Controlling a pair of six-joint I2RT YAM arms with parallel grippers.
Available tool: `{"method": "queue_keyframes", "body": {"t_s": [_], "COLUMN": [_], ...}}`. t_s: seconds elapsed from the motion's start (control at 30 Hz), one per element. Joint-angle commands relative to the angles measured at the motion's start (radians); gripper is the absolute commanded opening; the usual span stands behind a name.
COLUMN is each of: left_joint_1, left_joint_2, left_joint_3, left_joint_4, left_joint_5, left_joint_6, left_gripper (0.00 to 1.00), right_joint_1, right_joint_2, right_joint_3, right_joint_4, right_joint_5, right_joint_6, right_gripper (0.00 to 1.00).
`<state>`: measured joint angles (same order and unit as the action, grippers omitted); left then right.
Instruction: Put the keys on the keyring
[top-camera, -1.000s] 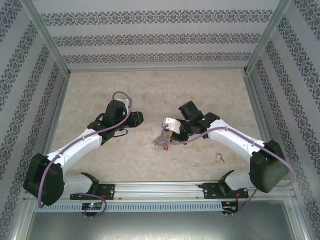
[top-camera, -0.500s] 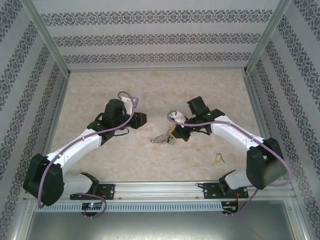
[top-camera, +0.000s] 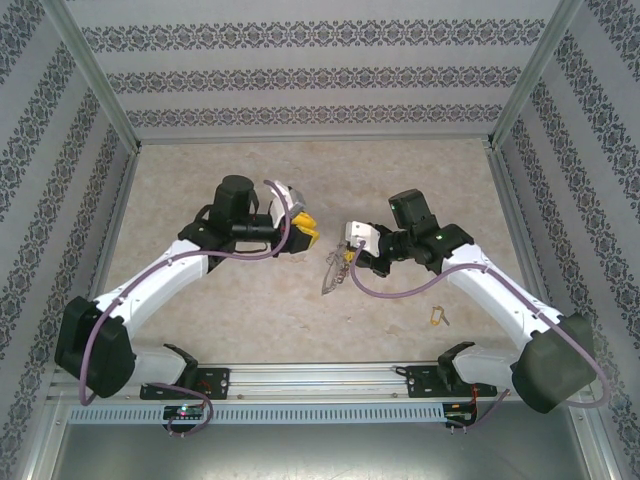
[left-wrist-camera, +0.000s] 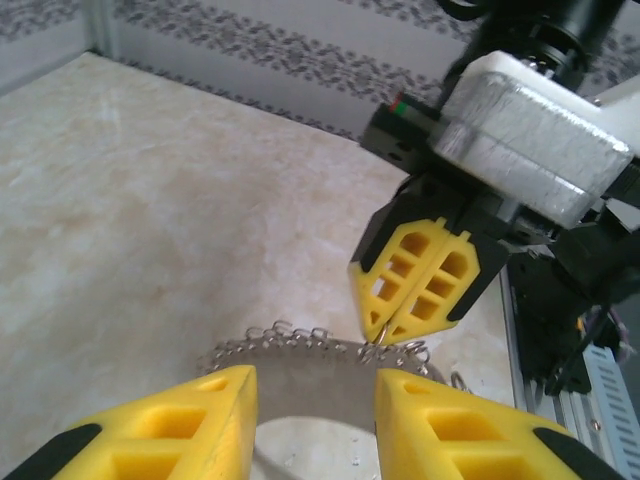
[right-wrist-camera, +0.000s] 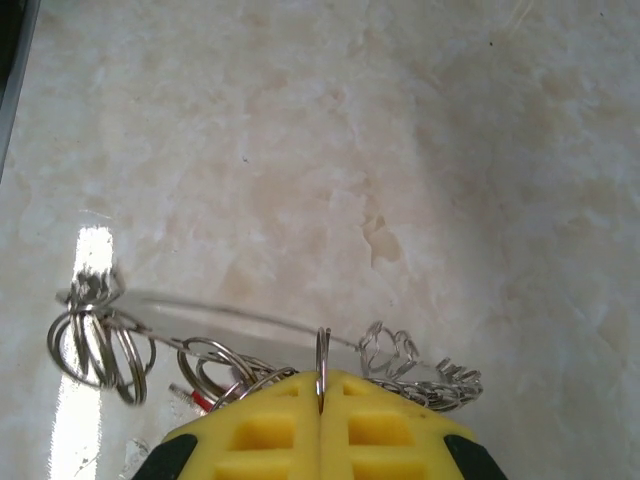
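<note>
The large, thin, silver-grey metal keyring, fringed with small rings, is clenched at its rim by the right pincer over the middle of the beige worktop. The left pincer is pointed at it, released and empty. 1 tiny yellow-tagged silver key is seen near the front rail; the left pincer closing in on the keyring is judged next. Bare room is offered all round, with the patterned side walls well apart.

keyring: thin bare metal, silver-grey, shiny
table: smooth, glossy, marble-look beige
right gripper fingers: yellow matt plastic
left gripper fingers: yellow matt plastic
</note>
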<state>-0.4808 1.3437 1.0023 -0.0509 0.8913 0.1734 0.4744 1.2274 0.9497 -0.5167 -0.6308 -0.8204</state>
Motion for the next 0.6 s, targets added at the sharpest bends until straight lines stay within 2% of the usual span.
{"method": "queue_keyframes", "body": {"t_s": [0.0,0.1,0.23,0.33,0.43,0.57], "left_joint_1": [-0.037,-0.053,-0.054,-0.055,-0.055,-0.054], "left_joint_2": [0.051,0.075,0.066,0.077,0.092,0.093], "left_joint_3": [0.035,0.019,-0.072,-0.084,-0.076,-0.101], "left_joint_4": [-0.071,-0.030,0.098,0.091,0.020,0.011], "left_joint_5": [0.080,0.059,0.001,0.044,0.071,0.097], "left_joint_6": [0.117,0.082,0.027,0.053,0.118,0.134], "left_gripper": [0.34,0.32,0.33,0.33,0.33,0.33], "right_joint_1": [0.013,0.024,0.111,0.111,0.101,0.064], "right_joint_2": [-0.008,0.043,0.073,0.078,0.100,0.113], "right_joint_3": [-0.005,-0.011,-0.078,-0.110,-0.099,-0.099], "right_joint_4": [0.042,0.065,0.140,0.212,0.187,0.176], "right_joint_5": [-0.057,-0.083,0.037,0.007,-0.030,-0.160], "right_joint_6": [-0.029,0.069,0.060,0.075,0.069,0.139], "right_gripper": [0.00,0.00,0.00,0.00,0.00,0.00]}}
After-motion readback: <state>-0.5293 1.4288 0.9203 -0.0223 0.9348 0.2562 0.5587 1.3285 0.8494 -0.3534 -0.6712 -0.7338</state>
